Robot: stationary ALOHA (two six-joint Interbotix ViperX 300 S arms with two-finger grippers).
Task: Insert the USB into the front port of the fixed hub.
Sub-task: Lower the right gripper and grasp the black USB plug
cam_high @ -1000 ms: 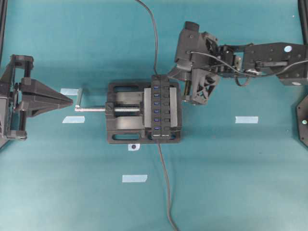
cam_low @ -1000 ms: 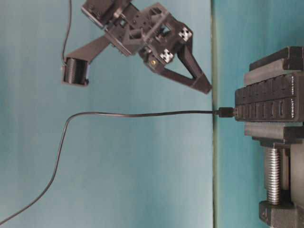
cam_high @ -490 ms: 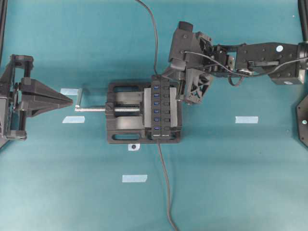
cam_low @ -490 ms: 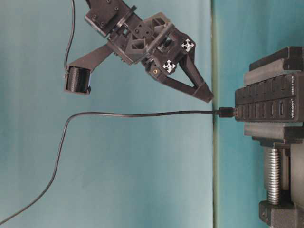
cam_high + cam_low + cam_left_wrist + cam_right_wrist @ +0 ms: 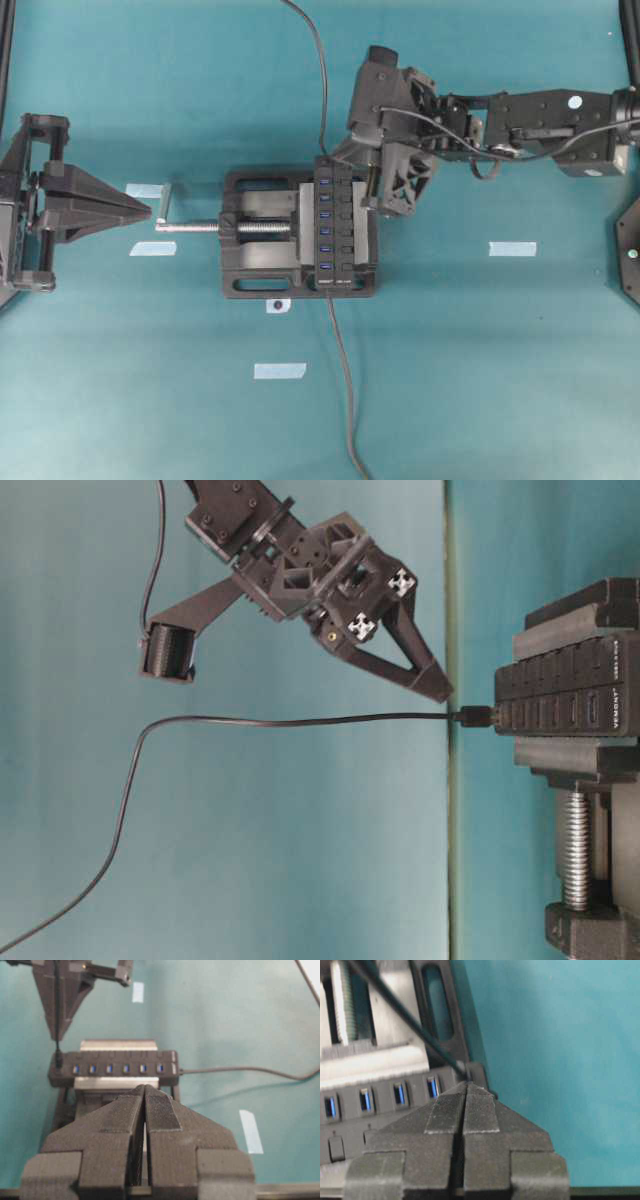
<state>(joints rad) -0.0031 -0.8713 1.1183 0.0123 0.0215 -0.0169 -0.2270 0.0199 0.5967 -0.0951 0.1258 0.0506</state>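
Just below right claw (image 5: 440,688) tip: USB (image 5: 472,717), plugged into fixed hub (image 5: 560,700); claw closed, empty.

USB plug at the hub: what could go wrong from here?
1. The right jaws are shut, tips close beside the USB and its cable; moving off, they could snag the cable and lever the plug in the fixed hub.
2. Part of the plug shows outside the hub; it may not be fully seated.

likely lab: taped teal table (image 5: 500,350)
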